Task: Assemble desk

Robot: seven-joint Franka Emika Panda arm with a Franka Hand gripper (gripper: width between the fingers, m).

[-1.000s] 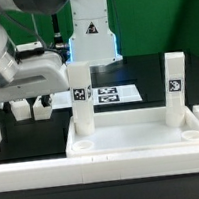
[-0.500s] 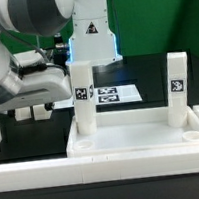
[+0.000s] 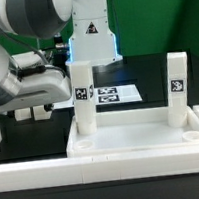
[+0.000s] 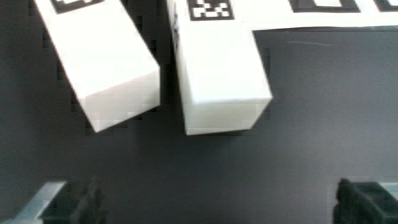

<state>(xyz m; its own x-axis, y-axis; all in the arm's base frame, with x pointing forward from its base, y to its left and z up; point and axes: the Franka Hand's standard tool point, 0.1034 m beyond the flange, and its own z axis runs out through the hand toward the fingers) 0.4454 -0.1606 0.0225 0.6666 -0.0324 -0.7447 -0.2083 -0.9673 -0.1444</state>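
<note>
Jaws released above two loose legs (image 4: 107, 70), lying just beside each other on the black tabletop (image 4: 196, 160). I see the marker board (image 4: 329, 25) just beside them.

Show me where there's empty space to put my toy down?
The tabletop is bare between its two upright legs. In the wrist view, black table lies bare between the loose legs and the open fingers. Crowded: the exterior view's left, under the arm.

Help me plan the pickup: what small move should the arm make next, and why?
Probably shift the open gripper over the better-centred loose leg: it and the other loose leg lie ahead, ungrasped, while only two standing legs occupy the tabletop.
</note>
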